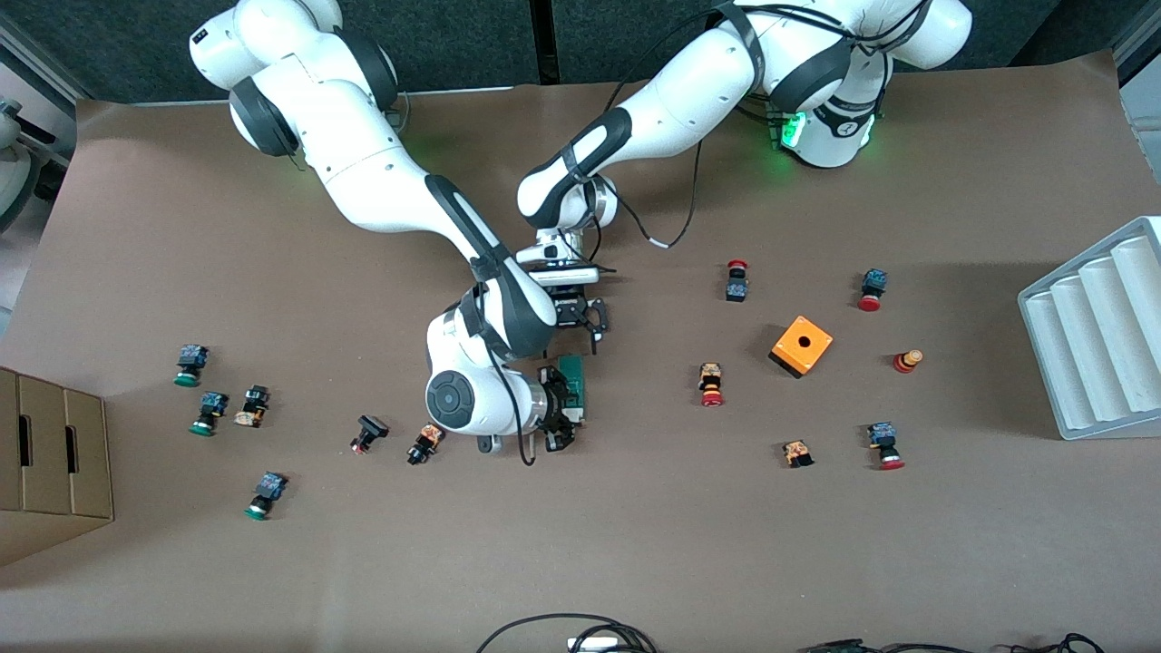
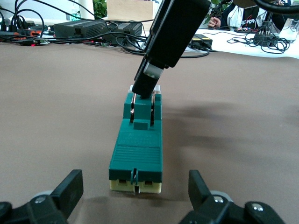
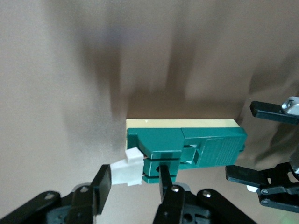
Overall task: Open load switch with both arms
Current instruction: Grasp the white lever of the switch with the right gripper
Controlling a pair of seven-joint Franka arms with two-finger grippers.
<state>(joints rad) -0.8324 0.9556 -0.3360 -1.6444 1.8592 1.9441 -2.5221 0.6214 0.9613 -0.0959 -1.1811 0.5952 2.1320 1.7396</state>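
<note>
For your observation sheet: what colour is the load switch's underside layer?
Cream, under the green load switch; clearest in right wrist view.

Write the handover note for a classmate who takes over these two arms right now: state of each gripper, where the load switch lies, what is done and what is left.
Right gripper: at the load switch's white-piece end, fingers either side of that piece, grip not confirmed.
Left gripper: open, low at the switch's other end, touching nothing.
Load switch: flat on the table near its middle, between the two grippers.
Done: both arms brought to the switch.
Left: secure both ends, then open it; it looks unopened.
</note>
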